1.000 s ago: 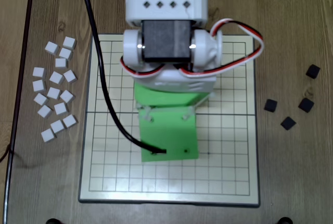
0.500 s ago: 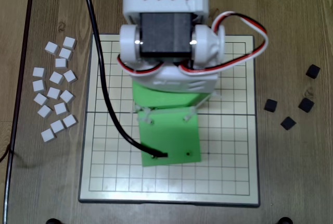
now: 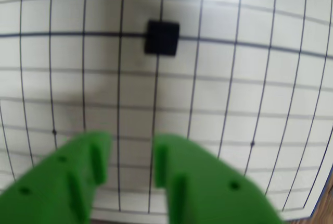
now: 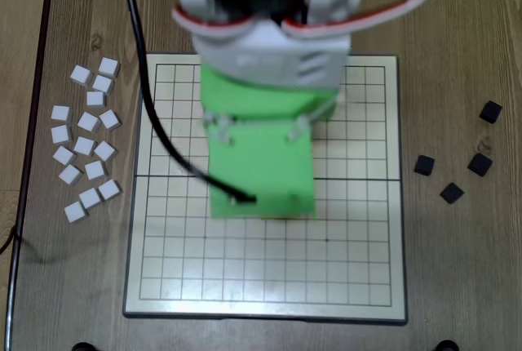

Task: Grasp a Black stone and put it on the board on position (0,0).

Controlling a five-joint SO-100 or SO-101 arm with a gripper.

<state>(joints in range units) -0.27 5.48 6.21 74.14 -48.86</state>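
While the end effector (image 3: 130, 164) hovers empty, the Black stone (image 3: 162, 37) lies ahead on the board (image 3: 260, 78).

Hobby or home desk setting. A wood-grain surface (image 4: 457, 33) carries a gridded game board (image 4: 359, 269), loose white tiles (image 4: 86, 143) and black tiles (image 4: 457, 163). A 3D-printed green and white arm (image 4: 261, 106) with exposed cabling (image 4: 151, 114) hangs above.

Around the Black stone (image 3: 162, 37) only bare board (image 3: 270, 94) was seen in the wrist view; the open green gripper (image 3: 131, 164) was kept well apart.
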